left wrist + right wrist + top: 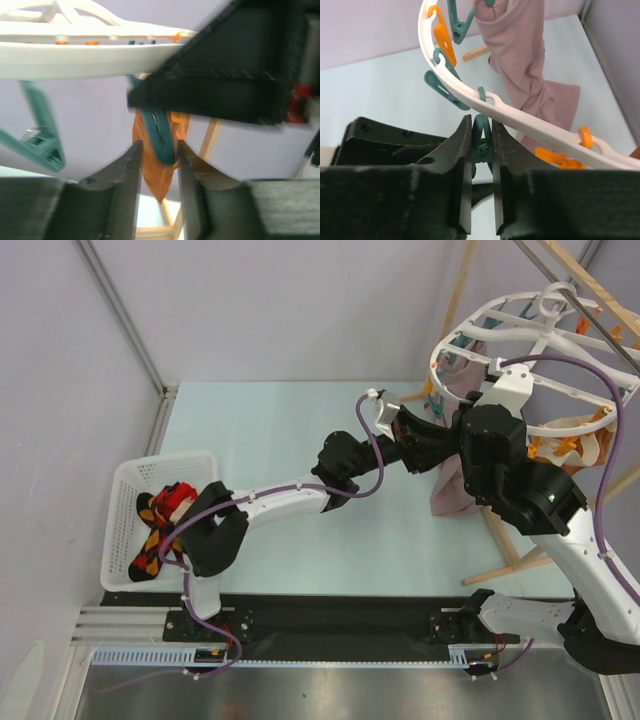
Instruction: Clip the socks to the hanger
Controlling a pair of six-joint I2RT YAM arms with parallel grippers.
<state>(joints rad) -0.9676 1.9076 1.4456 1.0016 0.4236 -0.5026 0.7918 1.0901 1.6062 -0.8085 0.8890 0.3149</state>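
Right gripper [481,122] pinching teal clip [481,137]; left gripper [159,145] seemingly around it too

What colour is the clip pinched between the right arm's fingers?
Teal. The clip shows best in the right wrist view.

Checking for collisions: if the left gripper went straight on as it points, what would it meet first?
Probably the teal clip hanging under the hanger, between the fingertips of the left gripper; depth is unclear.
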